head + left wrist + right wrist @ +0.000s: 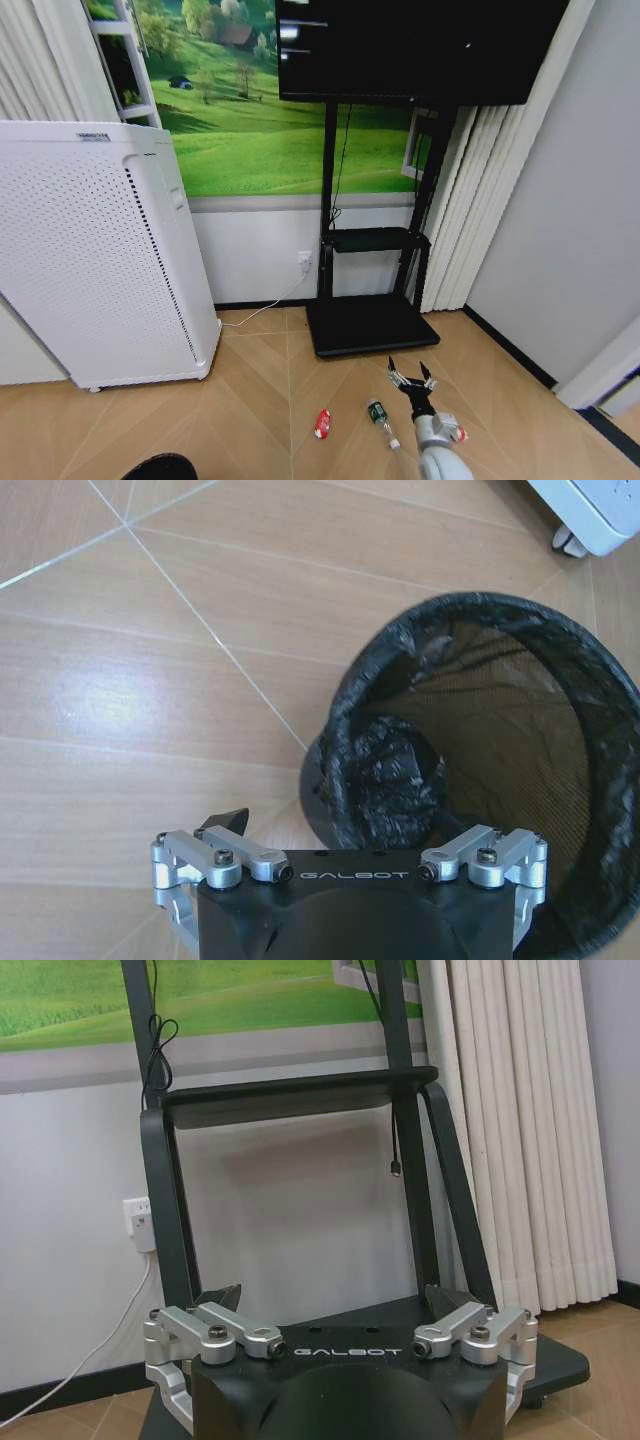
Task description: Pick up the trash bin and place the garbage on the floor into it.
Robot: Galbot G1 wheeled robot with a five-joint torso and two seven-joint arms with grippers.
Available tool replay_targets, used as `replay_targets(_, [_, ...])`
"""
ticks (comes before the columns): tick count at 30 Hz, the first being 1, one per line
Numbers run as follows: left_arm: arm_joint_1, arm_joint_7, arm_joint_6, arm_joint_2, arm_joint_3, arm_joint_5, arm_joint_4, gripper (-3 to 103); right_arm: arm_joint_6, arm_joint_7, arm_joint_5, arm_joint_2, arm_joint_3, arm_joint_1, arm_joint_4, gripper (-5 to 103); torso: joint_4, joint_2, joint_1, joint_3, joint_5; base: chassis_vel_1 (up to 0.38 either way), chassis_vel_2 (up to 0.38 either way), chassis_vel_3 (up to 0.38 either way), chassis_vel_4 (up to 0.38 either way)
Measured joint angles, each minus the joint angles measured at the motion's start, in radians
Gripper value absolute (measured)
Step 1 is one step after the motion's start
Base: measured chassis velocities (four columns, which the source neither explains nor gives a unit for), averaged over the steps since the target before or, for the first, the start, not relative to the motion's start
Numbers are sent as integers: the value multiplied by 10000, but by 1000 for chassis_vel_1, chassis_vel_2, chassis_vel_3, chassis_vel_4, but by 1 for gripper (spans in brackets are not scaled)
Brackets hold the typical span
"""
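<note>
The trash bin point(500, 730), a round black bin with a crinkled black liner, stands on the wood floor; its top also peeks in at the head view's lower edge point(160, 466). My left gripper point(340, 825) is open right at the bin's rim, one fingertip point(230, 820) outside the wall, the other hidden by the bin. The garbage lies on the floor ahead: a red can point(322, 423), a clear bottle point(380, 418) and a red-and-white wrapper point(459, 435). My right gripper point(412, 380) point(335, 1298) hangs open and holds nothing, above the floor between bottle and wrapper.
A tall white perforated appliance point(100, 260) stands at the left, its wheel point(570, 545) close to the bin. A black TV stand point(368, 325) fills the middle back, with a power cable point(265, 305) along the wall. Curtains point(470, 210) and a grey wall close the right.
</note>
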Motion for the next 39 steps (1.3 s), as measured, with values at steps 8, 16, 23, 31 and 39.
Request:
replay_targets(8, [-990, 944, 204, 539, -118, 683, 1257, 99, 222, -202, 57, 27, 39, -323, 52, 100, -6, 1, 0, 0, -2, 0, 0, 0, 0])
replay_targets(16, [-1696, 886, 479, 830, 368, 667, 1619, 77, 223, -204, 18, 181, -26, -527, 358, 100, -3, 0, 0, 1, -1, 0, 0, 0, 0])
replay_targets(23, [-1783, 972, 468, 844, 593, 838, 1820, 55, 234, -204, 21, 176, 128, -589, 401, 100, -2, 1, 0, 1, -1, 0, 0, 0, 0])
replay_targets(31, [-1715, 1249, 277, 926, 541, 833, 1859, 23, 92, 193, -195, 261, 219, -667, 495, 100, -3, 1, 0, 1, 0, 0, 0, 0, 0])
replay_targets(39, [-1660, 1627, -17, 905, 492, 899, 1875, 7, 210, 906, -459, 409, 331, -767, 503, 100, -2, 1, 0, 0, 0, 0, 0, 0, 0])
